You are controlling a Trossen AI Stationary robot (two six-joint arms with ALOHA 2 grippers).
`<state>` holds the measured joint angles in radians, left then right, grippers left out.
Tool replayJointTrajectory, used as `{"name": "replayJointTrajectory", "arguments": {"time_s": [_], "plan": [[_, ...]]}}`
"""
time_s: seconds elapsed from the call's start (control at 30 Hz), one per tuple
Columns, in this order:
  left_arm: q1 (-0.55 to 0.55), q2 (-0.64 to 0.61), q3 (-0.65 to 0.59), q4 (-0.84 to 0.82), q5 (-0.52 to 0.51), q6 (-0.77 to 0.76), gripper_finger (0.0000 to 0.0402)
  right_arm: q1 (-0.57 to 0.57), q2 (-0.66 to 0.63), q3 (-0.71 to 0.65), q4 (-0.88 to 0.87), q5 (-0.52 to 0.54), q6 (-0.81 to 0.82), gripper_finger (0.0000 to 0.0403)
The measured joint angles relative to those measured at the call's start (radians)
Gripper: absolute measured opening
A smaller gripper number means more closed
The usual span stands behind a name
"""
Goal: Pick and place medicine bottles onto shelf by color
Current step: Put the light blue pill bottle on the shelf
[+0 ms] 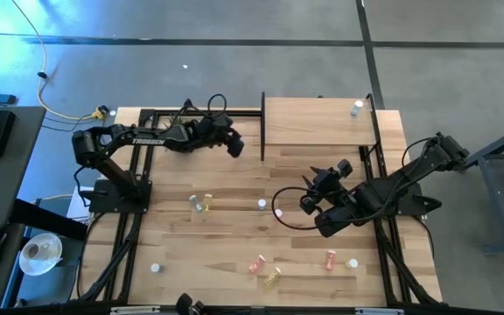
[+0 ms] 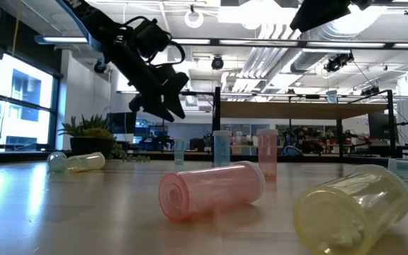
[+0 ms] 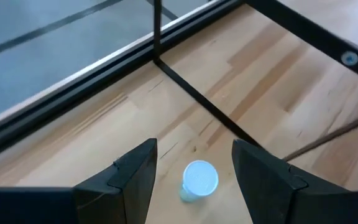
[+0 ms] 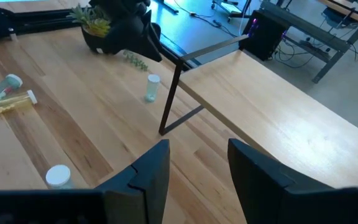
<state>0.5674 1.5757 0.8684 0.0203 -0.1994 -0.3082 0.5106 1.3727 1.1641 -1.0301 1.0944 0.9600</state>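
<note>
My left gripper (image 1: 234, 147) hangs open in the air by the shelf's left end. In its wrist view a small pale teal bottle with a white cap (image 3: 199, 180) stands upright on the table below the gap between the fingers, untouched. The right wrist view shows that bottle (image 4: 152, 87) by the shelf's front left leg. My right gripper (image 1: 307, 197) stands open and empty over the table in front of the shelf (image 1: 313, 122). One bottle (image 1: 357, 108) stands on the shelf's far right corner. Other bottles stand or lie about the tabletop.
A white-capped bottle (image 1: 262, 205) stands mid-table. A teal bottle and a yellow one (image 1: 199, 203) lie to its left. Pink (image 1: 258, 262), yellow (image 1: 272, 276) and orange-red (image 1: 331, 259) bottles lie near the front edge. A potted plant (image 4: 95, 25) sits behind my left gripper.
</note>
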Motion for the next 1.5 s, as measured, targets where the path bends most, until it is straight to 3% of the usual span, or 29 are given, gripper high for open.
{"name": "replayJointTrajectory", "arguments": {"time_s": [0.4, 0.77, 1.27, 1.5], "plan": [[-0.061, 0.026, 0.0, -0.003, -0.131, -0.057, 0.02, 0.0, 0.0, 0.0, 0.0, -0.004, 0.003, 0.0154], [-0.062, 0.139, 0.0, 0.073, -0.103, -0.057, 0.02, 0.0, 0.0, 0.0, 0.001, -0.004, 0.0, 0.0154], [-0.064, 0.191, -0.001, 0.084, -0.108, -0.057, 0.0199, 0.0, 0.0, 0.0, 0.0, -0.004, 0.0, 0.0154], [-0.066, 0.193, -0.001, 0.082, -0.11, -0.046, 0.0158, 0.0, 0.0, 0.0, 0.0, -0.004, 0.0, 0.0154]]}}
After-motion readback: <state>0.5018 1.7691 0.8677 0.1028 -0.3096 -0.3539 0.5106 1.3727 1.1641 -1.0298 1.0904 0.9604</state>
